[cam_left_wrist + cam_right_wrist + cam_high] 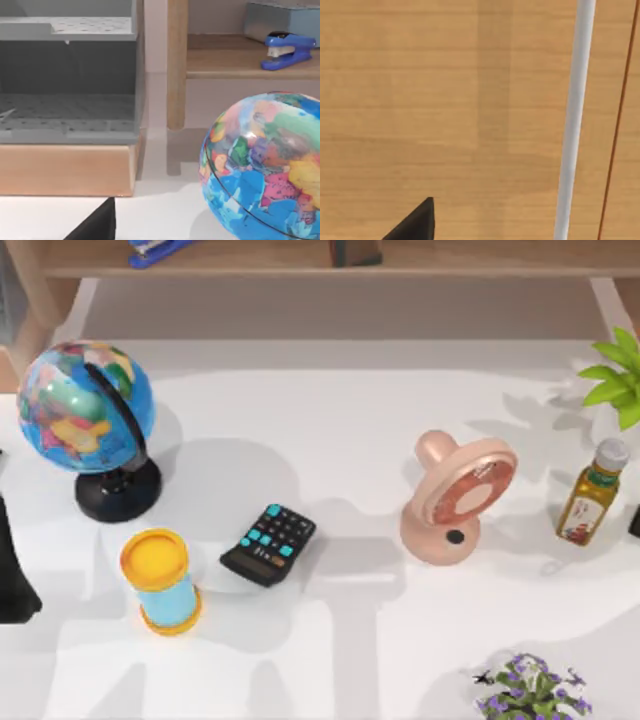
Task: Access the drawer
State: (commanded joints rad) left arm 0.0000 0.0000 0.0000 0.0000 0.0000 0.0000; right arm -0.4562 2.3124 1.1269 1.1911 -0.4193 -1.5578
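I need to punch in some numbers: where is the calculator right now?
In the top view the calculator lies left of the table's centre, just right of the yellow-capped cylinder and below-right of the globe, with the pink fan further right.

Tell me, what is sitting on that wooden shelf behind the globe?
Behind the globe, the wooden shelf holds a blue stapler beside a grey-blue box. Anything farther along the shelf is out of frame.

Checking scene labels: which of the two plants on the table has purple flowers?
The plant at the table's near edge, right side, bears purple flowers; the other plant, farther back, has plain green leaves.
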